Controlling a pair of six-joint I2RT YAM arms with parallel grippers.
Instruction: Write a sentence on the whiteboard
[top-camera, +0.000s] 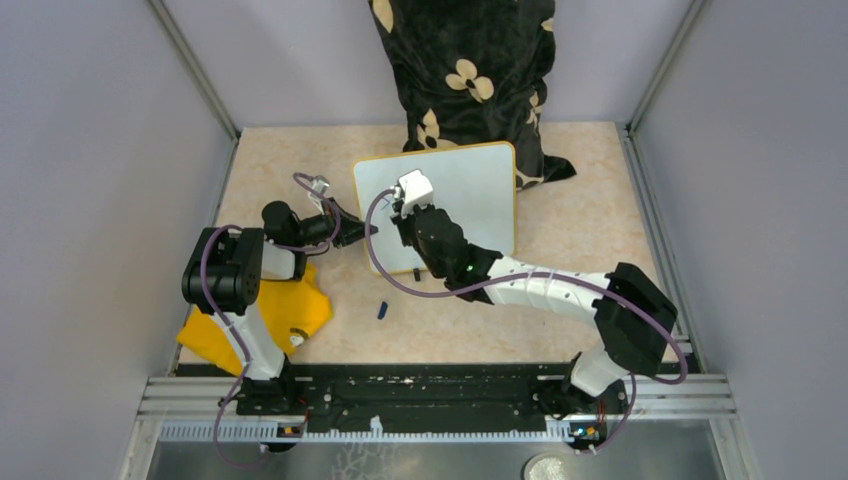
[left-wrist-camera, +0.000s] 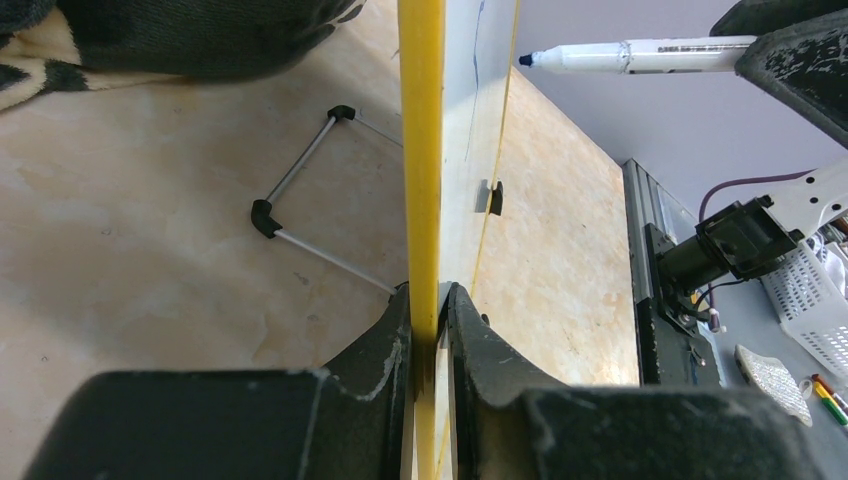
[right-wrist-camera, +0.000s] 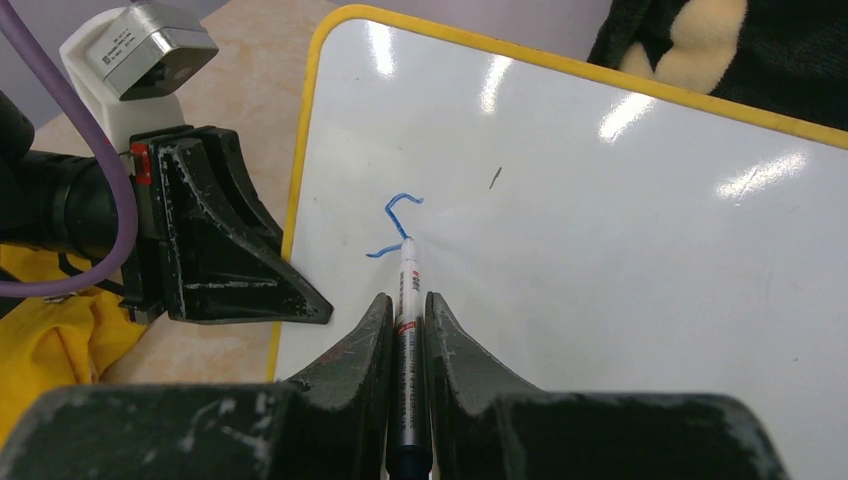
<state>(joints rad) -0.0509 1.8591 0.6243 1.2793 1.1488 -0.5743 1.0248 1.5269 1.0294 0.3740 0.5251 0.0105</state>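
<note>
The whiteboard (top-camera: 470, 195), white with a yellow rim, stands tilted on the table in the top view. My left gripper (left-wrist-camera: 430, 310) is shut on its left edge (left-wrist-camera: 421, 150). My right gripper (right-wrist-camera: 407, 310) is shut on a white marker (right-wrist-camera: 408, 300) whose tip is just off the whiteboard (right-wrist-camera: 600, 250) near its left side. Of the sentence only one small blue stroke (right-wrist-camera: 395, 225), shaped like an "s", shows at the tip. The marker also shows in the left wrist view (left-wrist-camera: 640, 55), next to the board face.
A yellow cloth (top-camera: 262, 318) lies at the left front under the left arm. A small dark marker cap (top-camera: 382, 310) lies on the table in front of the board. A black flowered cushion (top-camera: 470, 70) stands behind the board. The board's wire stand (left-wrist-camera: 300, 190) rests on the table.
</note>
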